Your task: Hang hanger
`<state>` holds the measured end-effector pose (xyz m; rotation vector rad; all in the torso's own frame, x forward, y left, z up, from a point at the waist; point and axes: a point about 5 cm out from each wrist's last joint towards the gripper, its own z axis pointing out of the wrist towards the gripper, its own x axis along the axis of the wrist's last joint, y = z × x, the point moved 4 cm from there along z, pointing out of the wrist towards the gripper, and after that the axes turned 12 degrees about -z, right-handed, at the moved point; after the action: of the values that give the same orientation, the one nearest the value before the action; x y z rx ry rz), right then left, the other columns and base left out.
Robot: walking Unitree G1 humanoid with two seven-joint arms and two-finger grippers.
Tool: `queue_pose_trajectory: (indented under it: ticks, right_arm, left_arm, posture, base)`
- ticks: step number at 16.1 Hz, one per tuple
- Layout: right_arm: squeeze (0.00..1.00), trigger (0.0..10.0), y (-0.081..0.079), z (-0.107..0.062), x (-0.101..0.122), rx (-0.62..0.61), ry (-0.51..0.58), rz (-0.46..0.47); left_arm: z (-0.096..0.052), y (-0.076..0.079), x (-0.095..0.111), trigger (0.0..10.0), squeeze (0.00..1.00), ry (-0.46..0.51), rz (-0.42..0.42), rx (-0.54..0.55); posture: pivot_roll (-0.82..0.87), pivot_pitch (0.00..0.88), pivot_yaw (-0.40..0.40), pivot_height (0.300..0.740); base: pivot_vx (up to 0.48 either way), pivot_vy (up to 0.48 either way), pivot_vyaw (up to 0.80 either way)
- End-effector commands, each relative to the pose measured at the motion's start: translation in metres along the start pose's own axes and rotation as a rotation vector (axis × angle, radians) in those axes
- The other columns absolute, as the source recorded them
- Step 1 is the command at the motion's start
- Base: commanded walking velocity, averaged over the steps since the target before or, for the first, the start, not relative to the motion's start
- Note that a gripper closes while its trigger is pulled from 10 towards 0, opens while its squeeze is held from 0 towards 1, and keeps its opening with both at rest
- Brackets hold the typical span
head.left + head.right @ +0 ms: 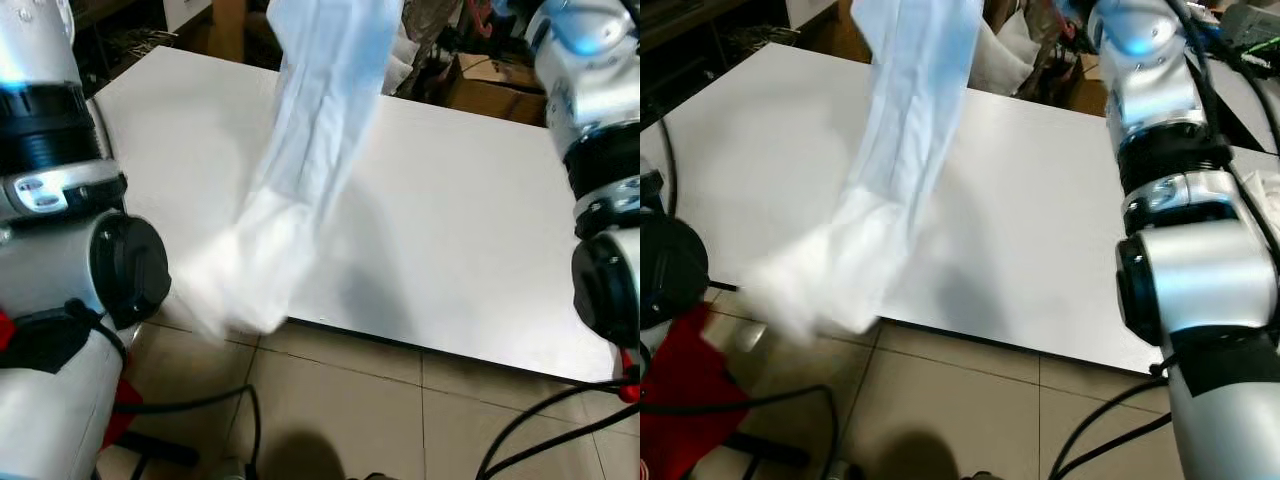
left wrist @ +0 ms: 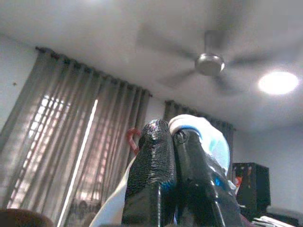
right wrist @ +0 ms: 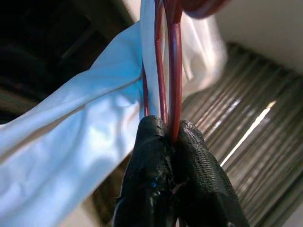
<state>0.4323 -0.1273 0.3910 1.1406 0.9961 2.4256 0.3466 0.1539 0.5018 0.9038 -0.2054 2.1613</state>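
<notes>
Both arms raised above the white table (image 1: 460,220), with a pale blue garment (image 1: 310,170) trailing down from them, long axis near vertical and lower end blurred just over the near edge of the table. Right gripper (image 3: 171,135) pinched tight on the red wire hanger (image 3: 169,56), wire running straight out from between the fingers, cloth draped beside it. Left gripper (image 2: 171,137) closed too, on a fold of the garment, a red curl of hanger showing just beyond. Judged: right arm nearer the wire, so better placed to lead the lift toward any rail.

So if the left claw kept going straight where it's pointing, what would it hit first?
Probably nothing nearby: the left claw, shut on pale cloth, points up toward the ceiling, short of the fan. Depth is unclear.
</notes>
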Motion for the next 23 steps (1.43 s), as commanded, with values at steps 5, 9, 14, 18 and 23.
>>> queue_pose_trajectory:
  ticks: [5, 9, 14, 18, 23]
  right_arm:
    - [0.0, 10.0, -0.089, -0.058, -0.082, 0.319, -0.205, -0.035]
    - [0.0, 10.0, -0.132, -0.103, -0.099, 0.602, -0.192, 0.03]
    - [0.0, 10.0, -0.154, -0.165, -0.098, 0.925, -0.141, 0.073]
    - [0.0, 10.0, -0.134, -0.193, -0.091, 0.978, -0.16, 0.075]
    - [0.0, 10.0, -0.097, -0.233, -0.076, 0.983, -0.248, 0.06]
  left_arm:
    - [-0.042, -0.011, -0.12, 10.0, 0.0, -0.375, 0.082, 0.11]
    - [-0.076, -0.03, -0.171, 10.0, 0.0, -0.558, 0.145, 0.214]
    - [-0.117, -0.074, -0.211, 10.0, 0.0, -0.716, 0.394, 0.385]
    - [-0.147, -0.114, -0.21, 10.0, 0.0, -0.76, 0.548, 0.517]
    - [-0.196, -0.112, -0.227, 10.0, 0.29, -0.969, 0.437, 0.33]
  posture:
    - [-0.06, 0.006, -0.079, 0.74]
    - [-0.06, 0.012, -0.054, 0.74]
    - [-0.08, 0.008, -0.037, 0.74]
    - [-0.09, 0.003, -0.027, 0.74]
    - [-0.09, 0.0, -0.012, 0.74]
  base:
    - [0.0, 0.0, 0.0]
    - [0.0, 0.0, 0.0]
    - [0.0, 0.0, 0.0]
    - [0.0, 0.0, 0.0]
    - [0.0, 0.0, 0.0]
